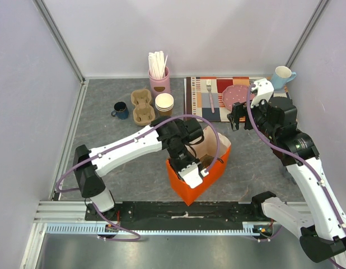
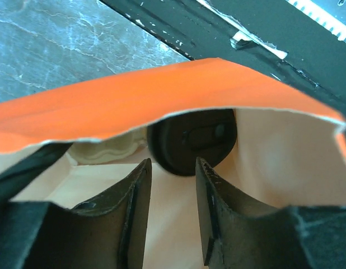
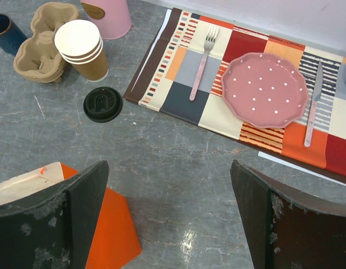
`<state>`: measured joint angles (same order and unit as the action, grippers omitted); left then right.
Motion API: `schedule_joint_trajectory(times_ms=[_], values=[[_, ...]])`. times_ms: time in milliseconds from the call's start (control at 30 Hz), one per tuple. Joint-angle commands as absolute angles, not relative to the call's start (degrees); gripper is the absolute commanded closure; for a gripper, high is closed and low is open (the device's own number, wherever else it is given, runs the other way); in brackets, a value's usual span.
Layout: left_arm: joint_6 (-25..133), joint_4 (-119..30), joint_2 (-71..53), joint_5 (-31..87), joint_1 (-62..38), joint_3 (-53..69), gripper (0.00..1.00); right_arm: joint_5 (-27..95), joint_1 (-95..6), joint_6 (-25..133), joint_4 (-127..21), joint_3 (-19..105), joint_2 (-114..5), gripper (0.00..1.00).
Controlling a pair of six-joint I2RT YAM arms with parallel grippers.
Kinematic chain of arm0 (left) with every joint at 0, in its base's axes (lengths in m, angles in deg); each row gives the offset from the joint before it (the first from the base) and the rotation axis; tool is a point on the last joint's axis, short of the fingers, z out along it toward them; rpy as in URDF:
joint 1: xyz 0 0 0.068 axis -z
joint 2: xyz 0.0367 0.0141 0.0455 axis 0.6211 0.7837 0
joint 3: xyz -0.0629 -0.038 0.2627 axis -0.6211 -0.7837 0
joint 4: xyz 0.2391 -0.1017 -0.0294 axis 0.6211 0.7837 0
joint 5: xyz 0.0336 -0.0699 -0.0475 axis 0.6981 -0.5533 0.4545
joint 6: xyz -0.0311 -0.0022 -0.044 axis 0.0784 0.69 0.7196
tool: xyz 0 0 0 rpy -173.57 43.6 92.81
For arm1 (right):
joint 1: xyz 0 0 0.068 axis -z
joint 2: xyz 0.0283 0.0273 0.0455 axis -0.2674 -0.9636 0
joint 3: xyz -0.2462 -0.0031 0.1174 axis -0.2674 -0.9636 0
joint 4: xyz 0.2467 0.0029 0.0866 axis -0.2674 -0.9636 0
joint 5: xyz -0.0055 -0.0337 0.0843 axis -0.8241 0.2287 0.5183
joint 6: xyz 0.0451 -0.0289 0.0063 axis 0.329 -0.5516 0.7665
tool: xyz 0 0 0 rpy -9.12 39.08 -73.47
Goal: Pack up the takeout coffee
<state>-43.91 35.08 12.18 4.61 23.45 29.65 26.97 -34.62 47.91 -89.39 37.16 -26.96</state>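
The takeout coffee shows only in the left wrist view, as its round black lid (image 2: 192,140) deep inside the orange paper bag (image 2: 162,95). My left gripper (image 2: 173,162) reaches into the bag's mouth just short of the lid. Its jaws stand apart with nothing between them. In the top view the left gripper (image 1: 193,168) hangs over the open bag (image 1: 190,188) and hides the cup. My right gripper (image 1: 235,119) is wide open and empty above the table by the placemat; it also shows in the right wrist view (image 3: 168,179), with the bag's corner (image 3: 108,238) at its left.
A loose black lid (image 3: 102,104) lies beside a stack of lidless paper cups (image 3: 80,47). A cardboard cup carrier (image 1: 142,105), a dark blue mug (image 1: 120,110) and a pink holder of stirrers (image 1: 159,81) stand behind. A striped placemat (image 3: 184,101) carries a pink plate (image 3: 264,89) and fork (image 3: 202,61).
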Motion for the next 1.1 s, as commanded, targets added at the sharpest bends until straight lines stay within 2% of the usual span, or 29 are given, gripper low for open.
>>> schedule_joint_trajectory(times_ms=[0,233,633,833,1067], values=[[-42.58,39.94,8.66,5.7,23.74,32.63,0.55,27.73,-34.41,47.68,-87.45,37.23,-26.85,0.02],[-41.62,39.32,6.99,6.85,23.74,35.01,0.46,28.7,-34.41,47.59,-87.18,37.23,-27.38,0.02],[-38.02,37.04,4.0,10.19,23.74,39.84,0.45,30.28,-34.41,47.68,-86.57,37.06,-27.65,0.02],[-31.44,30.1,-0.91,12.38,23.74,37.74,0.44,30.72,-34.32,47.59,-86.21,37.41,-27.91,0.02],[-24.57,20.0,-5.49,20.45,23.74,33.96,0.41,30.72,-34.41,48.03,-85.69,37.94,-28.44,0.02]])
